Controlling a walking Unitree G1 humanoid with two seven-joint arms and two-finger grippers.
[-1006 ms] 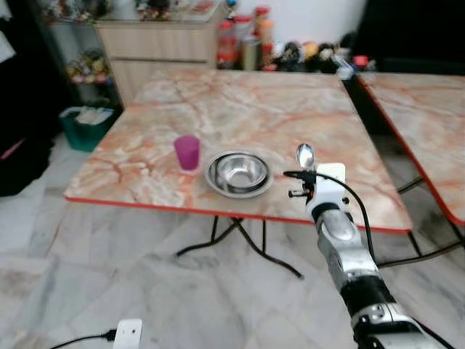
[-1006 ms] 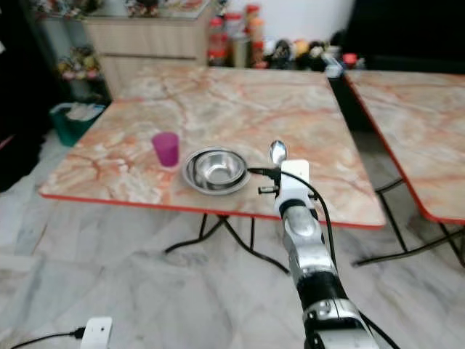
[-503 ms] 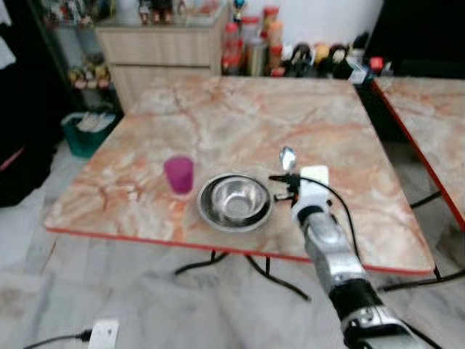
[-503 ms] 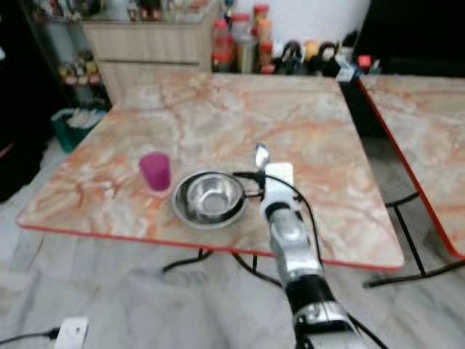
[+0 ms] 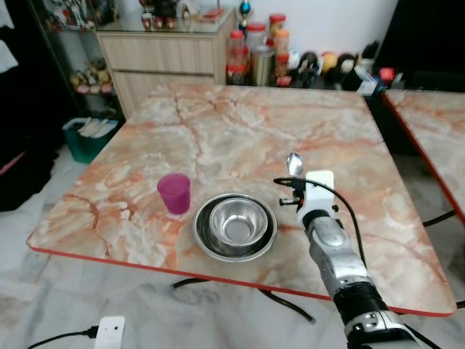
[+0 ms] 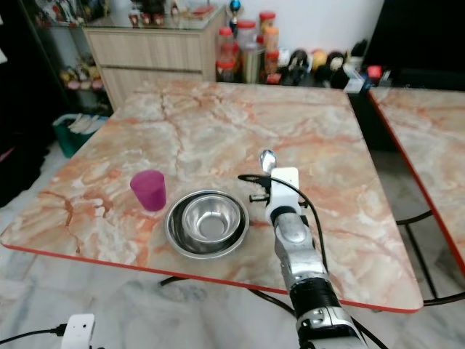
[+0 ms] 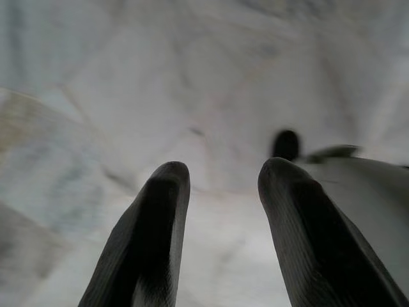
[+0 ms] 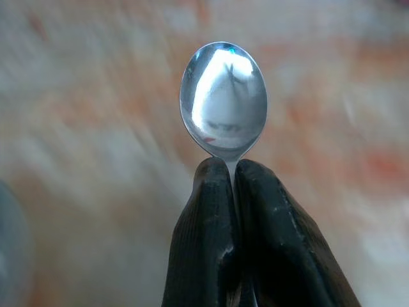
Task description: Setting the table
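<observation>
The spoon (image 8: 223, 101) is held by the right gripper (image 8: 233, 167), whose two black fingers (image 8: 203, 224) are pressed together on the handle just under the bowl of the spoon. The bowl sticks out past the fingertips, so the long axis of the spoon continues the line of the gripper, pointing away from the robot toward the far side of the table. In the left eye view the spoon (image 5: 293, 163) is a little right of the middle of the frame, above the marble table (image 5: 218, 131).

The steel bowl (image 5: 235, 226) lies on the table to the lower left of the spoon, near it but apart. I judge that the coming move depends on this: the free place for the spoon is on the right of the bowl, under and slightly ahead of the gripper, so the arm needs mostly to go down and lay the handle flat. The right arm is the nearer one by far.

Left of the steel bowl, just beside it, stands a purple cup (image 5: 174, 193), upright.

The left gripper (image 7: 220, 185) has its fingers spread with a clear gap, holds nothing, and looks at pale blurred floor.

At the top of the frame, behind the table, stand bottles (image 5: 254, 54) and a wooden cabinet (image 5: 160, 54).
</observation>
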